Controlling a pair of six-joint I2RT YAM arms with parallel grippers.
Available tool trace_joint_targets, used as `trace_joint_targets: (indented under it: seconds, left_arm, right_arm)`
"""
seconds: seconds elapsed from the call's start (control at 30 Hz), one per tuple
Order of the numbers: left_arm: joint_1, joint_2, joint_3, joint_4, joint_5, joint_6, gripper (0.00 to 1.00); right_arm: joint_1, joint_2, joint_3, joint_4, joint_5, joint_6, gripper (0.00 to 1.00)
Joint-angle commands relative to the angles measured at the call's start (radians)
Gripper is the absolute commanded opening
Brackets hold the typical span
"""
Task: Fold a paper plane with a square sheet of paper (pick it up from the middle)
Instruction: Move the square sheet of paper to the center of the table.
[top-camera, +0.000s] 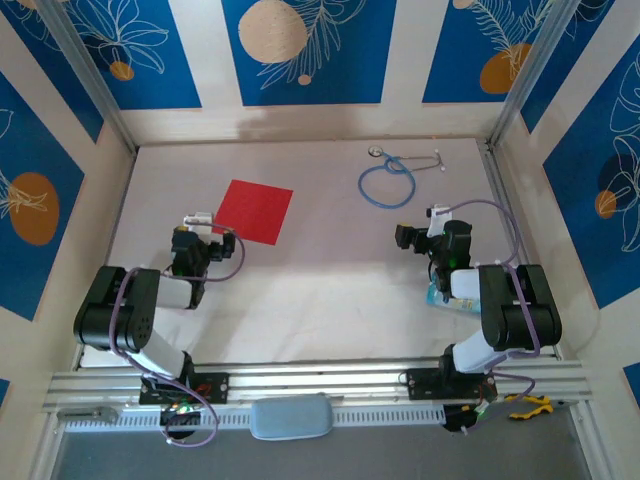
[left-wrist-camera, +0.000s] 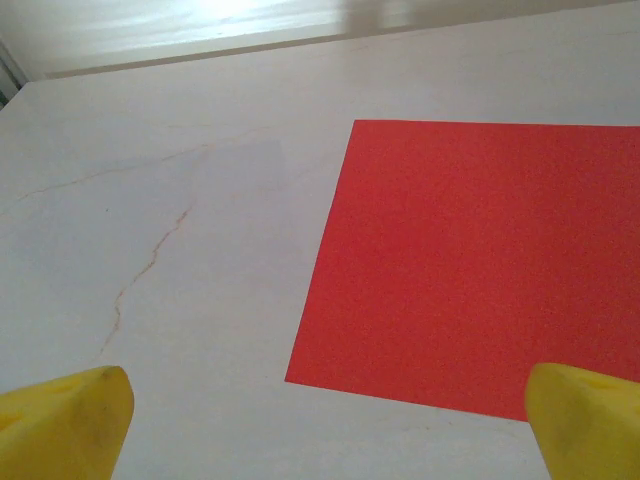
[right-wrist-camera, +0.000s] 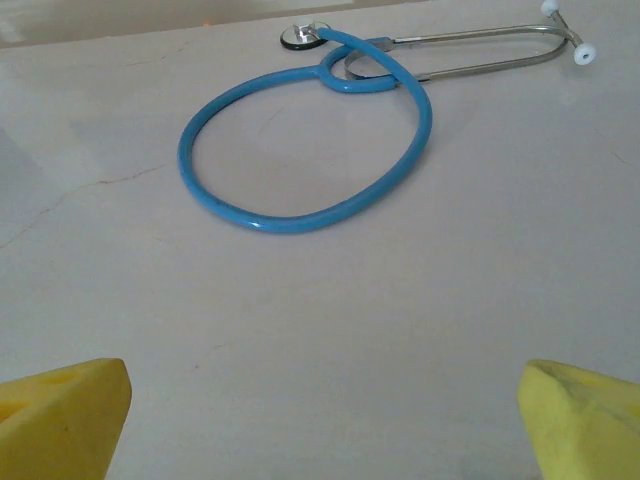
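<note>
Red paper: one square sheet of paper (top-camera: 256, 211) lies flat on the table (top-camera: 330, 290), on the left side, about halfway to the back wall. I see no folds in it.
Paper cut off: in the left wrist view the right side of the sheet runs off the picture, and one near corner sits behind a yellow fingertip (left-wrist-camera: 585, 420).
Left gripper (left-wrist-camera: 322, 420): its jaws are wide apart and it holds nothing. It is just beside the near left corner of the sheet. From above I cannot tell if it touches the paper.
Right gripper (right-wrist-camera: 320, 418): its jaws are wide apart too, with nothing in them. There is bare table between the tips.
Fingertips: two yellow ones in each wrist view, four in all. Each is cut off by the bottom edge.
Blue stethoscope (right-wrist-camera: 285, 226): one, at the back right, well apart from the paper. Its tube makes a loop. One ear tip is cut off at the top of the right wrist view.
Arms: two, one on each side at the near edge.
Hard to make out: a small light blue thing (top-camera: 440, 296) pokes out from under the right arm. I cannot tell what it is.
Near rail: one grey pad (top-camera: 290, 416) in the middle.
</note>
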Motion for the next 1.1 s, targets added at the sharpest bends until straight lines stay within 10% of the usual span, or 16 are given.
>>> trace_joint_targets:
  seconds: [0.0,1.07]
  left_arm:
    - [0.012,-0.001,0.013,0.005,0.021,0.010,1.00]
    - [0.012,-0.013,-0.029,0.074,0.065,0.022,1.00]
  right_arm:
    - [0.004,-0.002,0.012,0.025,0.007,0.004,0.99]
    - [0.010,-0.012,0.000,0.040,-0.022,-0.018,0.99]
